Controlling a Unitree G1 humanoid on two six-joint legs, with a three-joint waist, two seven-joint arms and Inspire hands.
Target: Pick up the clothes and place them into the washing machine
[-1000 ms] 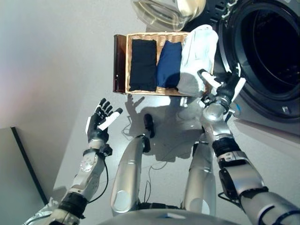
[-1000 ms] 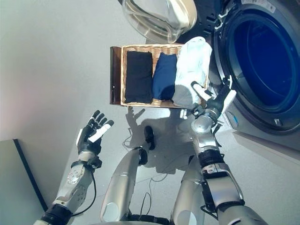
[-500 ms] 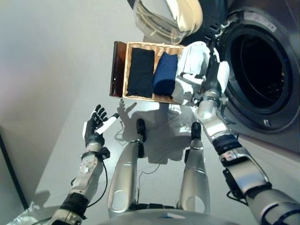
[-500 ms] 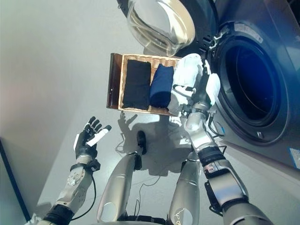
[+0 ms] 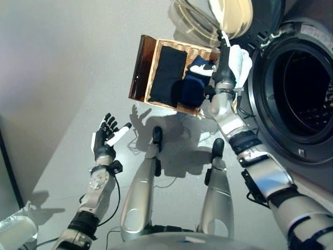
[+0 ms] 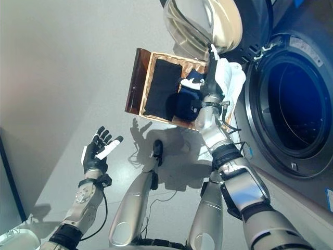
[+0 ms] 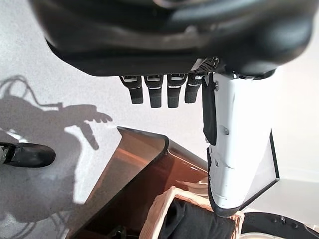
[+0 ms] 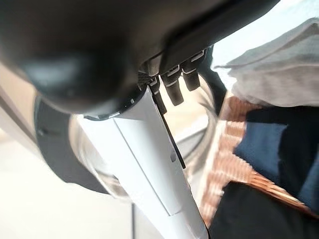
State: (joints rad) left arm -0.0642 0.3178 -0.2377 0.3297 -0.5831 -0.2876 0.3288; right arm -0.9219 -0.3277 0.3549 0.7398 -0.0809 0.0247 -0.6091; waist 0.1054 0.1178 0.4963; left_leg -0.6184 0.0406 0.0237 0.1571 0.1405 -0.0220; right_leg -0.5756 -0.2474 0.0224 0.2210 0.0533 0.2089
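A wicker basket (image 5: 151,86) stands raised above the floor before the washing machine (image 5: 270,125), whose round opening (image 5: 307,94) is dark and whose door is swung open. In the basket lie a black cloth (image 5: 169,75), a blue cloth (image 5: 191,88) and, nearest the machine, a white cloth (image 5: 242,60). My right hand (image 5: 222,65) reaches over the basket between the blue and white cloths, open, with straight fingers and a white-covered thumb (image 5: 205,70) over the blue cloth. It holds nothing. My left hand (image 5: 106,138) is raised over the floor to the left, open and empty.
The machine's glass door (image 5: 208,15) hangs open beyond the basket's far edge. A brown panel (image 7: 139,164) forms the basket's left side. Grey floor (image 5: 78,78) stretches left of the basket. A pale object (image 5: 18,229) lies at the lower left corner.
The camera has shifted. My right hand has risen from the near end of the white cloth to over the basket, between the blue and white cloths. The left hand stays raised.
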